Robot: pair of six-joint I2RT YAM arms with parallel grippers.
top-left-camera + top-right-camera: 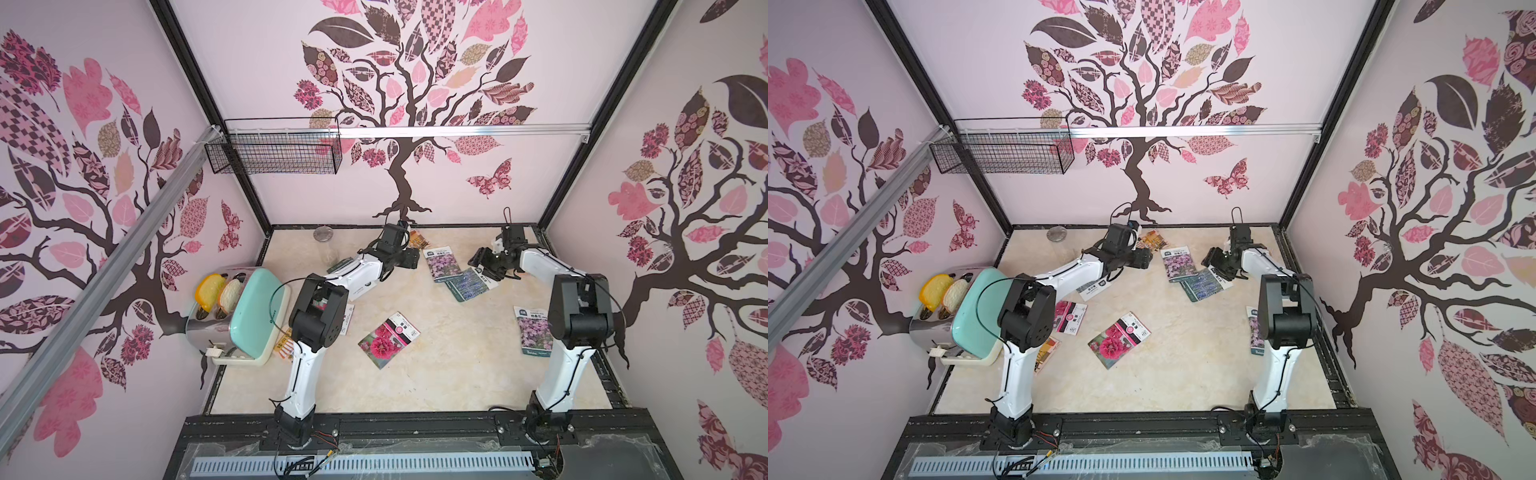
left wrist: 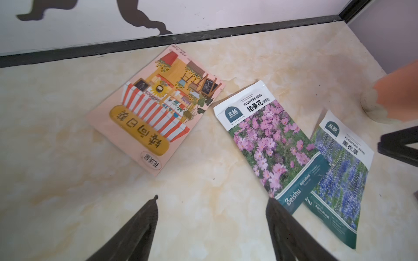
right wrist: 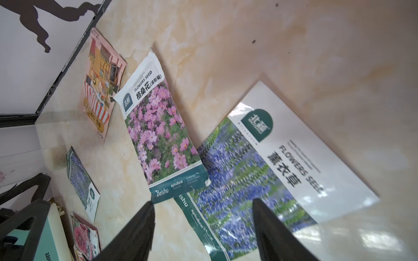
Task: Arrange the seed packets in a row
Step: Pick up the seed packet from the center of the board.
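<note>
Glossy seed packets (image 3: 282, 171) lie on smooth marble-look tabletop (image 3: 294, 45).

Body: left arm (image 1: 306, 370), right arm (image 1: 557, 374), white shell links, black boxy joint housings, thin black cables looped outside. Ends: left gripper (image 2: 212, 198), right gripper (image 3: 202, 201), matte black tapered fingers.

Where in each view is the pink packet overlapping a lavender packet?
Top view: pink packet, back middle.
Top view: pink packet, same spot.
Left wrist: pink packet between shop packet and lavender packet.
Right wrist: pink packet, same neighbours.
Landmark: lavender packet beneath its corner.
</note>
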